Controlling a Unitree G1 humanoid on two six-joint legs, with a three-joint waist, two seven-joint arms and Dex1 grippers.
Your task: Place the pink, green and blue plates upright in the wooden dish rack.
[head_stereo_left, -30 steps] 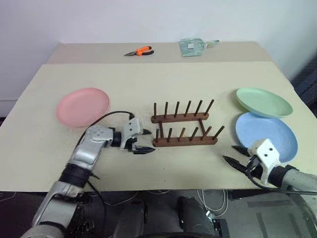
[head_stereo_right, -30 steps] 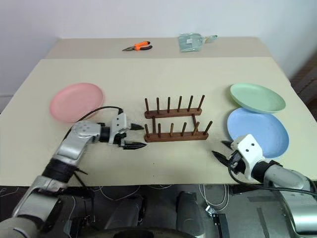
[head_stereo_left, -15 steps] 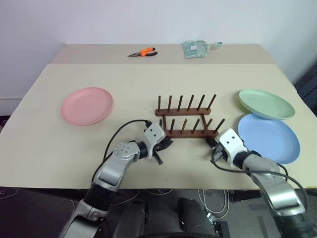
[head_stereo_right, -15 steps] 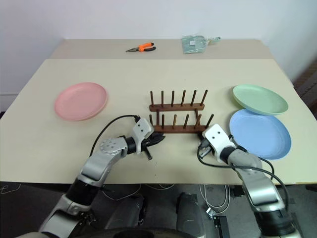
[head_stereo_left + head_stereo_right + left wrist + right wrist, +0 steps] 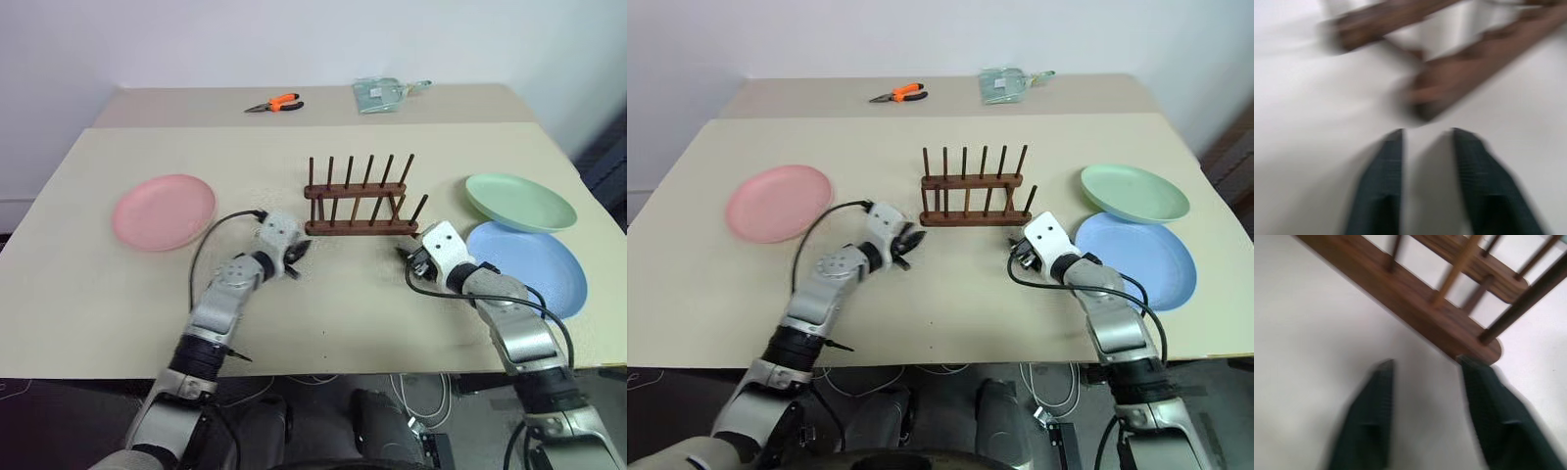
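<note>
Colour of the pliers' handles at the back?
Orange; the pliers show best in the left eye view.

Head pair looks down over table (image 5: 323, 323); wrist views close on rack (image 5: 1449, 328).

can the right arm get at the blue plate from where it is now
Probably yes. The blue plate lies flat just to the right of the right tool, with its left edge partly under the forearm. The green plate overlaps its far edge, not the near side.
</note>
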